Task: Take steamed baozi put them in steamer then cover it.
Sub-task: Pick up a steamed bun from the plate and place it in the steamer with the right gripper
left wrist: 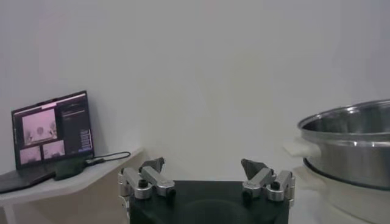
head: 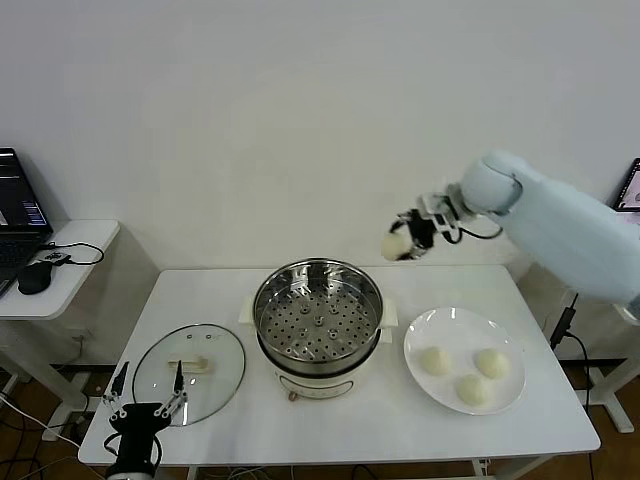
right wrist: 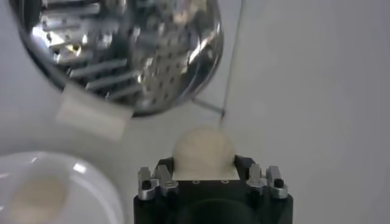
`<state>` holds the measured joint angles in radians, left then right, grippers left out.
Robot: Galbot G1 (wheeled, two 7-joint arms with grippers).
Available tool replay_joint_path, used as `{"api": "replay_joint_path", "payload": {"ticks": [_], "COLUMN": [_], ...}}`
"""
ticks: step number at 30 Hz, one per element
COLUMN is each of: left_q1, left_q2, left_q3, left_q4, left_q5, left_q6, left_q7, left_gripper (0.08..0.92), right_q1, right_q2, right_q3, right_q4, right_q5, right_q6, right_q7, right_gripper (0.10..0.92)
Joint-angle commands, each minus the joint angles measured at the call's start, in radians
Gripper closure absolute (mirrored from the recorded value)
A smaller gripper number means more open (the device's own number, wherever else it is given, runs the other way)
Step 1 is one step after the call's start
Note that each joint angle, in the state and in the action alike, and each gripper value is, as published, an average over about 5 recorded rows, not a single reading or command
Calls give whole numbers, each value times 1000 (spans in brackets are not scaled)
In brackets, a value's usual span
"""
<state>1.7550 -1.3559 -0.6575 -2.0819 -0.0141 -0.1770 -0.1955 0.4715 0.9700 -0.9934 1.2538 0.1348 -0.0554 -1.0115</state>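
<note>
Above the steamer's [head: 318, 318] far right rim, my right pincer [head: 405, 240] grips one bun [head: 396, 245]: soft, light, easily dented, so I'd hold its sides gently. Left pincer [head: 148, 400] waits open by the lid [head: 189, 372].

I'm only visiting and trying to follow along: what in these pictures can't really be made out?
- Right gripper: in the head view the baozi covers its jaws; in the right wrist view the bun hides where they touch it.
- Steamer: cut off by the left wrist view's edge, its inside unseen there.
- Plate: its buns are blurred in the right wrist view.
- Laptop: cut by the head view's edge, screen unreadable.
</note>
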Motion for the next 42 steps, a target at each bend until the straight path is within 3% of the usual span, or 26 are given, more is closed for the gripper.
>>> {"api": "replay_joint_path", "payload": {"ticks": [1,14,26,37,42], "left_q1": [-1,-7,-13,-12,-12], "left_q2": [-1,-22,-28,-31,-33], "left_q3": [0,-10,-9,-12,-12], "left_q4": [-1,-10,5,12,11], "left_q5": [-9,-13,-14,-8,-7], "left_q6": [0,3,1,-3,-3], "left_q7": [-4,-11,-9,-10,-10], "left_gripper": [177,177,177,177,177], "right_q1": [101,21,-32,-91,-68], "right_q2": [197,283,330,377,366], "right_q3": [-178,-255,-238,-193,-210], "right_q4": [-42,-149,-245,-331,-293], "right_q5": [15,-251,-426,-476,-374], "right_q6": [144,408,532,594,550], "right_q7": [27,54,103,138,111], "right_gripper": [399,392,389,382,312]}}
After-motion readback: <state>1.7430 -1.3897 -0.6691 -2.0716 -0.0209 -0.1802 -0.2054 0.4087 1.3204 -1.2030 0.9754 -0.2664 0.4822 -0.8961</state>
